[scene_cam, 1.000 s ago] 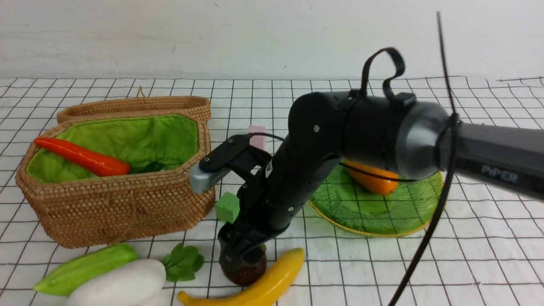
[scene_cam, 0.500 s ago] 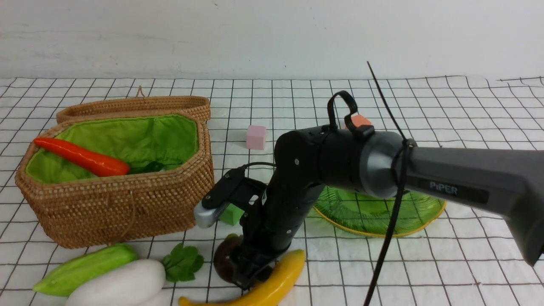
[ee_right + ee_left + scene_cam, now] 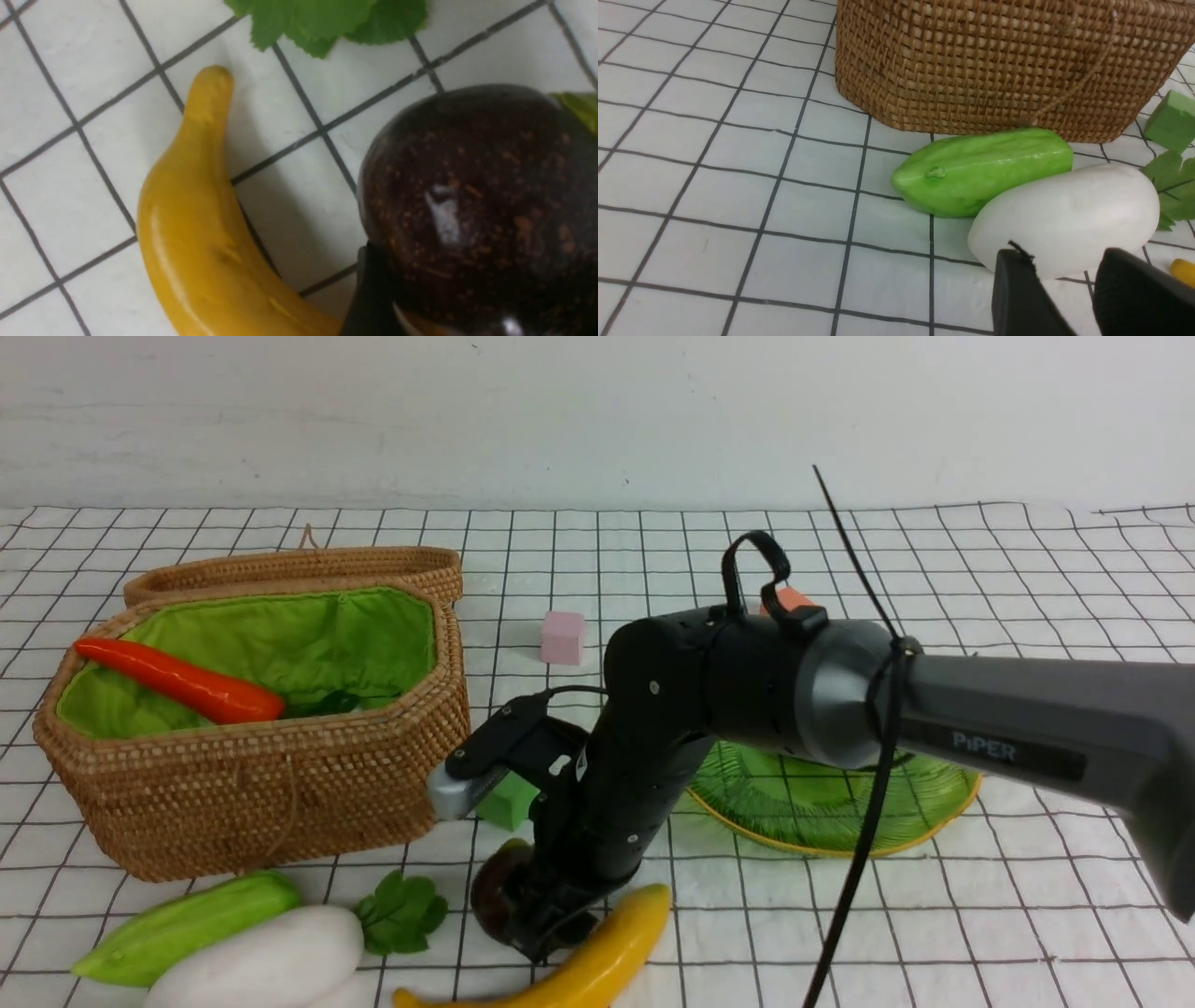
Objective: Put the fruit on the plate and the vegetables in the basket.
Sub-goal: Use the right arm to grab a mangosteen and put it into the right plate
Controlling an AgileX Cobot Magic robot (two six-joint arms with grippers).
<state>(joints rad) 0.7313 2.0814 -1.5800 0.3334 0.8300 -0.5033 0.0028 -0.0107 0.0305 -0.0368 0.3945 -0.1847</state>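
- My right gripper (image 3: pixel 541 933) is clamped on the dark purple ball (image 3: pixel 490 896), down by the gridded cloth (image 3: pixel 1027 915).
- The banana (image 3: pixel 607 943) lies just right of that hand and a green cube (image 3: pixel 509 801) just beyond it. The plate (image 3: pixel 840 812) is farther off to the right.
- My left gripper (image 3: pixel 1062 261) is part-open and empty. The radish (image 3: pixel 1064 219) and cucumber (image 3: pixel 980 170) are just ahead, with the basket (image 3: pixel 994 65) beyond them.
- My right forearm reads "PiPER" (image 3: pixel 991 747).
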